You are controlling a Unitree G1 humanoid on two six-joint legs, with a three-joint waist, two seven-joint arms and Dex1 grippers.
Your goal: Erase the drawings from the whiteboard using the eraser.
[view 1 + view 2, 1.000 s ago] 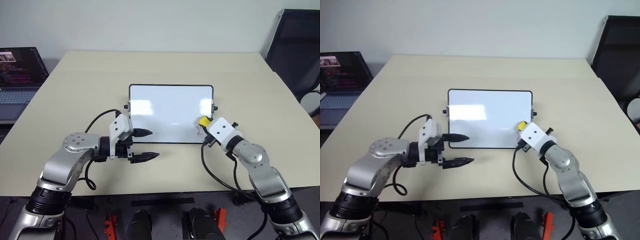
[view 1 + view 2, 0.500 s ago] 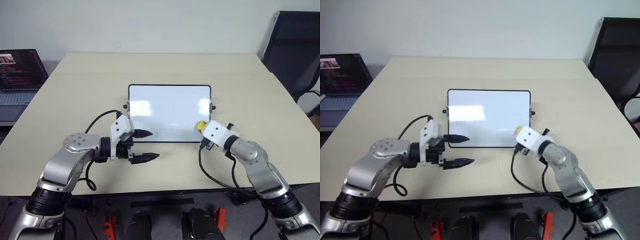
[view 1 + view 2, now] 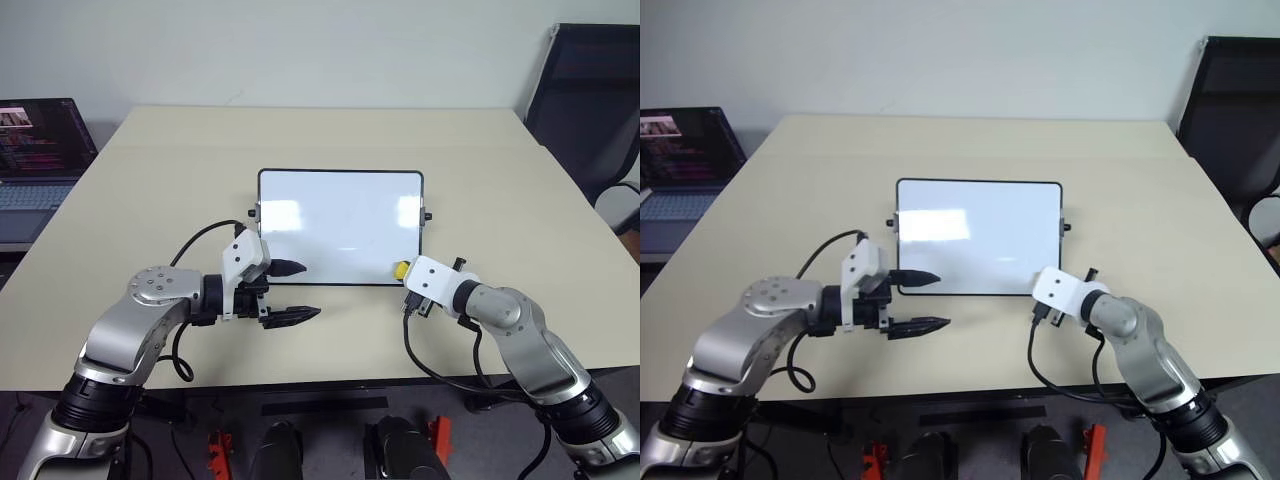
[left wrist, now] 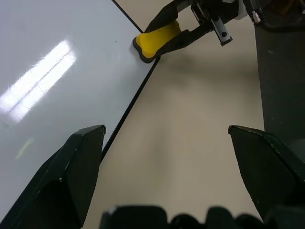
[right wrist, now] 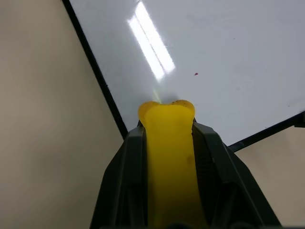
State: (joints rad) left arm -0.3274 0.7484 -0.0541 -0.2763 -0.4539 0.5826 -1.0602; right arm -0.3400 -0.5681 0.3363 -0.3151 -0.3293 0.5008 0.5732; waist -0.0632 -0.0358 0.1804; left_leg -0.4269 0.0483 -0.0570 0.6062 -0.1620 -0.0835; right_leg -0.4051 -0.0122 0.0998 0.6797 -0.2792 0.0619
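Clamping the eraser (image 5: 169,157) at the whiteboard (image 5: 228,52) corner, right gripper (image 3: 408,272) jaws show clearest wrist-on; left gripper (image 3: 296,291) jaws wide.

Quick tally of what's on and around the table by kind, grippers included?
Whiteboard: 1
Eraser: 1, yellow, held in the right gripper
Grippers: 2, left gripper open
Laptop: 1
Chair: 1
Table: 1
Total: 7
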